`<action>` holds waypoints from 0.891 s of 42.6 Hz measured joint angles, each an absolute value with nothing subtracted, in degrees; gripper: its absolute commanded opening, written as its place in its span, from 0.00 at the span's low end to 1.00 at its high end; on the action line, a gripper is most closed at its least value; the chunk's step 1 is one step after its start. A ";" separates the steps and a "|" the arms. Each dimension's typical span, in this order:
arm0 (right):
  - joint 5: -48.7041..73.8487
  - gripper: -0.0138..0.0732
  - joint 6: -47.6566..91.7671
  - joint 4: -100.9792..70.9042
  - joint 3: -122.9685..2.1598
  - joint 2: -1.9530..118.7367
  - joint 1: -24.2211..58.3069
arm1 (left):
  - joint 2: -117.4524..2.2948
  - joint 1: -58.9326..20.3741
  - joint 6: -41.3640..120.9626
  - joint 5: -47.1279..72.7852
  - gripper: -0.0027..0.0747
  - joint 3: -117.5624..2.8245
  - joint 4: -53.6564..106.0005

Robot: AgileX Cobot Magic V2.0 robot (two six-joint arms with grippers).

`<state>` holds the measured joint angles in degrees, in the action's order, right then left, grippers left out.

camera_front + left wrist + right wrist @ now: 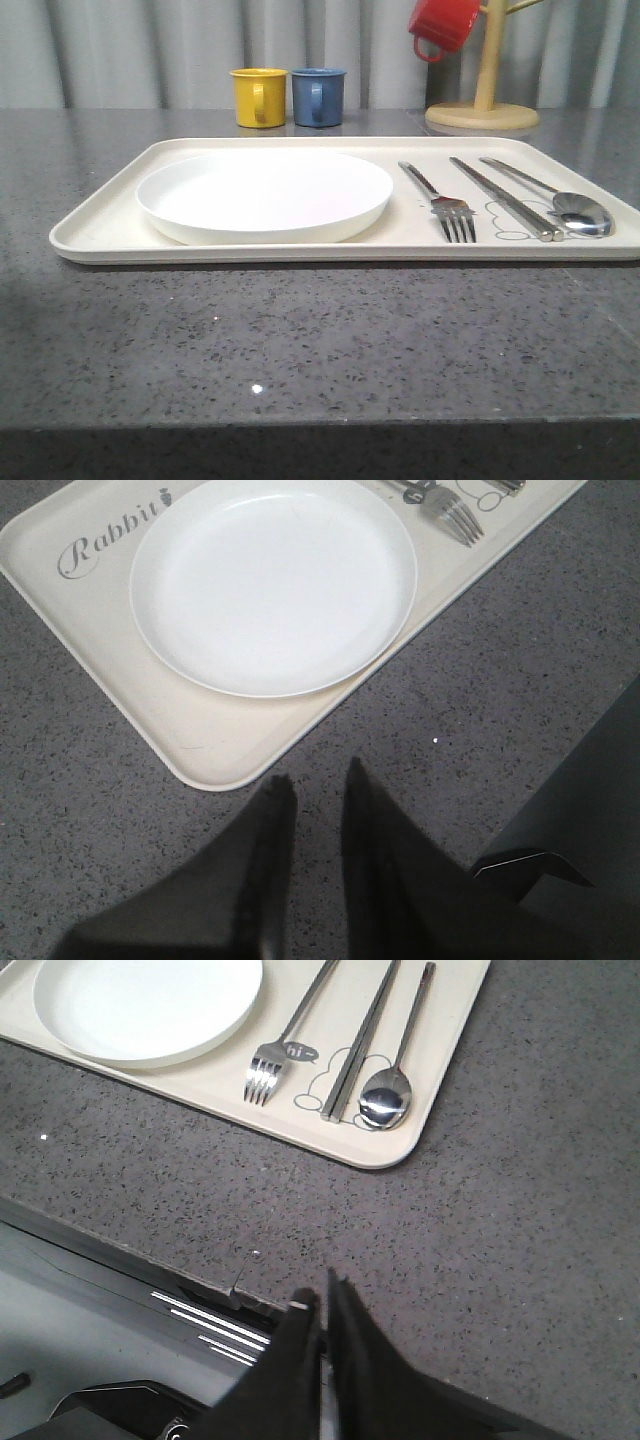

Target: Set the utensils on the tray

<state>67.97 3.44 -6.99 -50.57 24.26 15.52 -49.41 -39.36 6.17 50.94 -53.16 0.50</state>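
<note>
The cream tray [100,215] lies across the grey counter. A round white plate [265,190] rests on its left half. On its right half lie a silver fork [440,195], a pair of chopsticks [505,198] and a spoon [580,212], side by side. My left gripper [318,775] hovers over bare counter just off the tray's near corner [230,735], open with nothing between its fingers. My right gripper [320,1290] is shut and empty above the counter's front edge, well short of the fork [275,1060], chopsticks [360,1045] and spoon [388,1100].
Behind the tray stand a yellow mug [258,97] and a blue mug [318,96]. A red mug [443,25] hangs on a wooden mug stand [485,100] at the back right. The counter's front edge [150,1250] drops off near my right gripper.
</note>
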 measured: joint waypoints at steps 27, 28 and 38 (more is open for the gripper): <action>67.97 0.08 3.30 -6.99 -50.57 24.26 15.52 | -49.41 -39.36 6.17 50.92 0.01 -53.16 -1.01; 67.97 0.08 3.30 -6.99 -50.57 24.26 15.52 | -49.41 -39.36 6.17 50.92 0.01 -53.16 -1.01; 67.97 0.08 3.30 -6.98 -50.57 24.26 15.52 | -45.72 -35.42 6.17 49.47 0.01 -51.24 -2.21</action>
<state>67.97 3.30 -6.98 -50.57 24.26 15.52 -45.72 -35.42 6.17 49.47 -51.24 -2.21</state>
